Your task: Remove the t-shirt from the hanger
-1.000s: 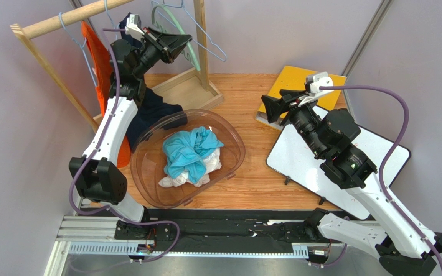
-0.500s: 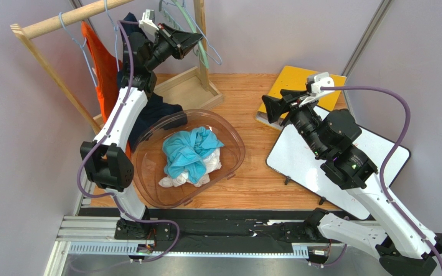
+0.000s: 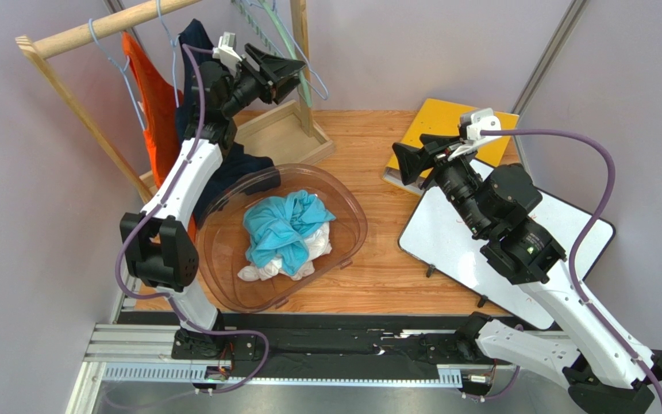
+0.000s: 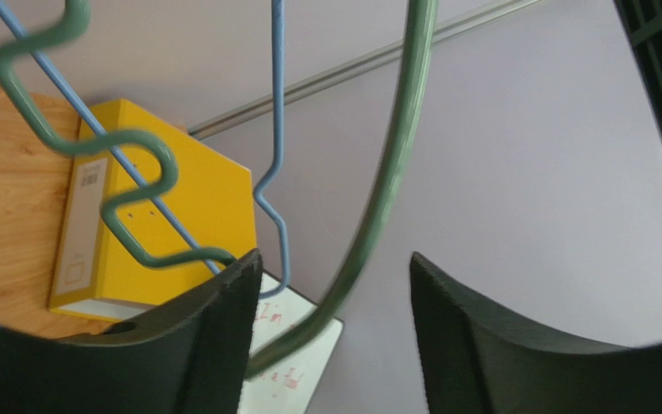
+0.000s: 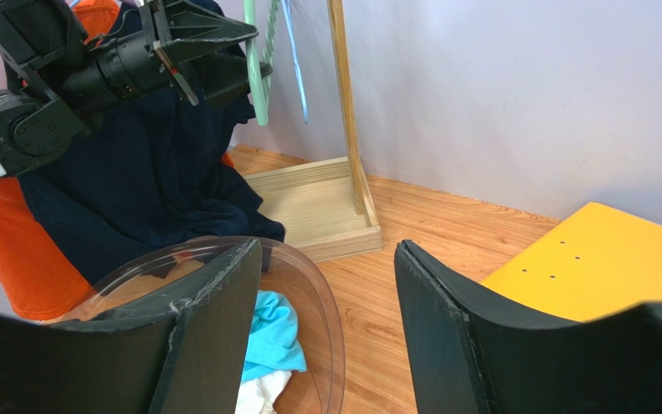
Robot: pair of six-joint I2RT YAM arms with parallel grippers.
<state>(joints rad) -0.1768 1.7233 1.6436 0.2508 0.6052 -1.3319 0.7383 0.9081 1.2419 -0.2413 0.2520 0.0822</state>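
Note:
A navy t-shirt [image 3: 189, 47] hangs from the wooden rack [image 3: 93, 30] and drapes down to the bin's rim; its hanger is hidden. It also fills the left of the right wrist view [image 5: 153, 172]. An orange t-shirt [image 3: 149, 95] hangs beside it on a blue hanger. My left gripper [image 3: 294, 72] is open, high by the rack's post. A bare green hanger [image 4: 386, 172] passes loosely between its fingers, close to the left one. A thin light-blue hanger [image 4: 276, 129] hangs just behind. My right gripper [image 3: 399, 161] is open and empty above the table, facing the rack.
A clear plastic bin [image 3: 343, 203] holds crumpled cyan and white clothes [image 3: 283, 228]. The rack's wooden base tray [image 3: 278, 134] sits behind it. A yellow box [image 3: 447, 121] and a whiteboard [image 3: 447, 241] lie on the right, under the right arm.
My left arm sank and swung right along the rack with the green hanger, then its jaws opened off the hanger. The right arm has not moved.

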